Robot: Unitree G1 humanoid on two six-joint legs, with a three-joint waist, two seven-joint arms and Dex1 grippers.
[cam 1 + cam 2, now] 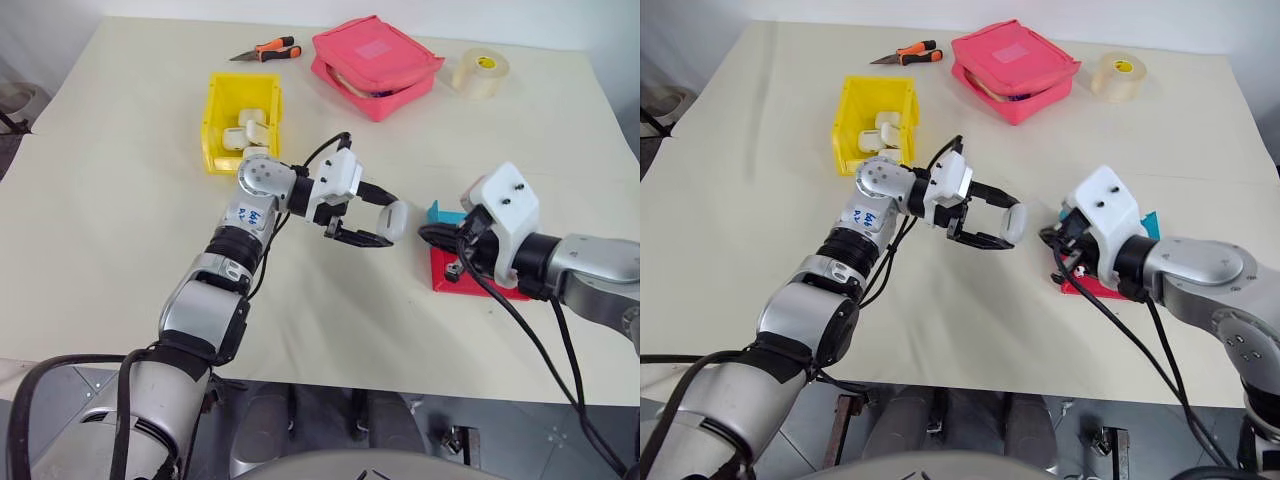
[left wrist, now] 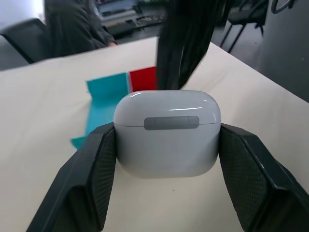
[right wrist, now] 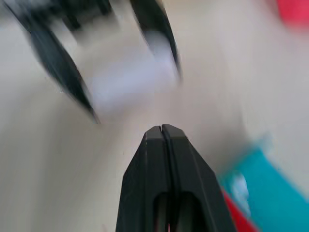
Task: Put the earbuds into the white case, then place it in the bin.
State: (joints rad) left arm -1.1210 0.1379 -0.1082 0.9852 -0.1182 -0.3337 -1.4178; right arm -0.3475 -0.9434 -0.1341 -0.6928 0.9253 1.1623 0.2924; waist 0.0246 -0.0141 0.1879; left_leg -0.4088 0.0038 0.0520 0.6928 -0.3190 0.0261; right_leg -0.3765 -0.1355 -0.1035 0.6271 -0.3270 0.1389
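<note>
Bin left of desk centre, pouch behind it toward far edge, cutter left of pouch, tape roll right, tray toward right edge.

A cream-coloured tabletop carries everything here. Take the yellow bin as the mark: it stands toward the far side, holding a few white pieces. Just beyond it lies an orange-handled cutter. Further along the far edge from the bin sits a pink zip pouch, and past that a roll of clear tape. Nearer than the bin, well off to its right, rests a red and blue tray.
</note>
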